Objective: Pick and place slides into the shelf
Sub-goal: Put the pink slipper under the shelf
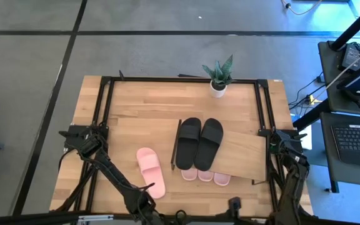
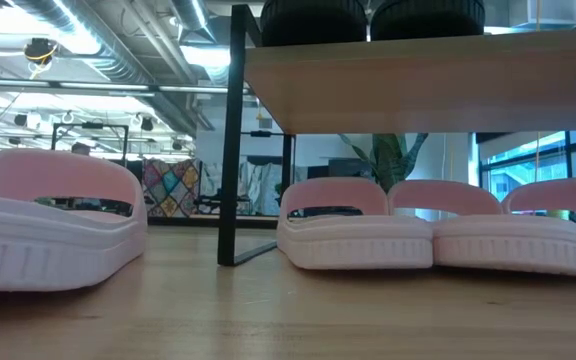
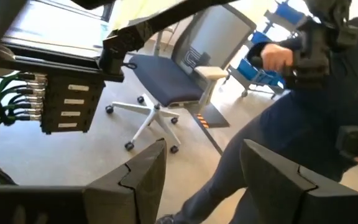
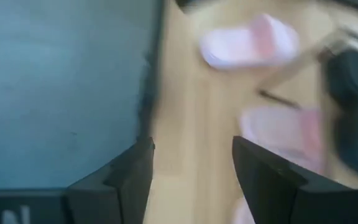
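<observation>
Two black slides [image 1: 199, 142] lie side by side on the shelf's top board [image 1: 245, 157]. Three pale pink slides [image 1: 205, 175] stand under the board on their soles, with their ends sticking out at its near edge; the low view shows them in a row [image 2: 353, 235]. One more pink slide [image 1: 150, 172] lies alone on the table, left of the shelf [image 2: 53, 215]. My left gripper [image 3: 204, 149] is open at the table's near edge and points into the room. My right gripper [image 4: 192, 144] is open above the table, apart from the pink slides [image 4: 250, 40].
A potted plant [image 1: 219, 76] stands at the table's far edge. A black metal frame [image 1: 105, 100] runs around the tabletop. The shelf's dark leg [image 2: 234, 140] stands between the lone slide and the row. A person [image 3: 303, 93] and an office chair [image 3: 160, 87] are beyond the table.
</observation>
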`<state>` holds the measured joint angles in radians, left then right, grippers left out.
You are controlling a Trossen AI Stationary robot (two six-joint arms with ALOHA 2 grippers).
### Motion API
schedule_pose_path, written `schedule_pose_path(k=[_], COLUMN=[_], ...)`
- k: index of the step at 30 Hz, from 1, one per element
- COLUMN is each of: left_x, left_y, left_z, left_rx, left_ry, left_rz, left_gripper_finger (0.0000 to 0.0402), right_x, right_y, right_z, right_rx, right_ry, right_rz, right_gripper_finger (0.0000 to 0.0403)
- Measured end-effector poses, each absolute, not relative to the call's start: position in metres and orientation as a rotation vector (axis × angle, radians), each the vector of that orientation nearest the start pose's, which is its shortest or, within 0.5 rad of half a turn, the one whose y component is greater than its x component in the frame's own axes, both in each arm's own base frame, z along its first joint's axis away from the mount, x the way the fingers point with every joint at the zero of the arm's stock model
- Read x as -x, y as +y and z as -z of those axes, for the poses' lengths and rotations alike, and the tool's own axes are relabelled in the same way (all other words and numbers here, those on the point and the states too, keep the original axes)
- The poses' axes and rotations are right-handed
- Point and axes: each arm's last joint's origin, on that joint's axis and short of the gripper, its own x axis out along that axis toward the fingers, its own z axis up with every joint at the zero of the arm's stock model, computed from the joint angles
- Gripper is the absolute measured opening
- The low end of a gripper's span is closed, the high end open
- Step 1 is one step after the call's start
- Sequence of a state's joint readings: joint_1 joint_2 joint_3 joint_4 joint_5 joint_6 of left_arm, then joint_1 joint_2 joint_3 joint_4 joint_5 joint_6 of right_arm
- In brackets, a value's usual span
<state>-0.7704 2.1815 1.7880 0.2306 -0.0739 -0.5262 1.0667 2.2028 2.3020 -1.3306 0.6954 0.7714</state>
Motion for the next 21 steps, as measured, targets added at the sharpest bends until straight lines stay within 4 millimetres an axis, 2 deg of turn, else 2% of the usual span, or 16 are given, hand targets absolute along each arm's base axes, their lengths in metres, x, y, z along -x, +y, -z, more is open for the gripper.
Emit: schedule_pose_path(k=[3,12,17,21], left_x=[-0.373,-0.373,-0.373,-0.373], left_y=[-0.356,-0.357,-0.357,-0.357], left_z=[-0.266,-0.268,-0.267,-0.267], left_rx=[0.458,0.516,0.515,0.515], left_ry=[0.323,0.329,0.33,0.334], left_rz=[0.615,0.609,0.608,0.616], left_gripper_finger=[0.0195,0.0195,0.0195,0.0195], right_x=[-0.238,-0.242,-0.249,-0.256], right_y=[0.378,0.376,0.385,0.389], right_z=[-0.316,-0.312,-0.289,-0.287], right_rx=[0.279,0.436,0.405,0.295], right_ry=[0.843,0.865,0.868,0.768], right_rz=[-0.068,-0.154,-0.253,-0.385], right_gripper_finger=[0.0218,0.0218,0.0218,0.0218])
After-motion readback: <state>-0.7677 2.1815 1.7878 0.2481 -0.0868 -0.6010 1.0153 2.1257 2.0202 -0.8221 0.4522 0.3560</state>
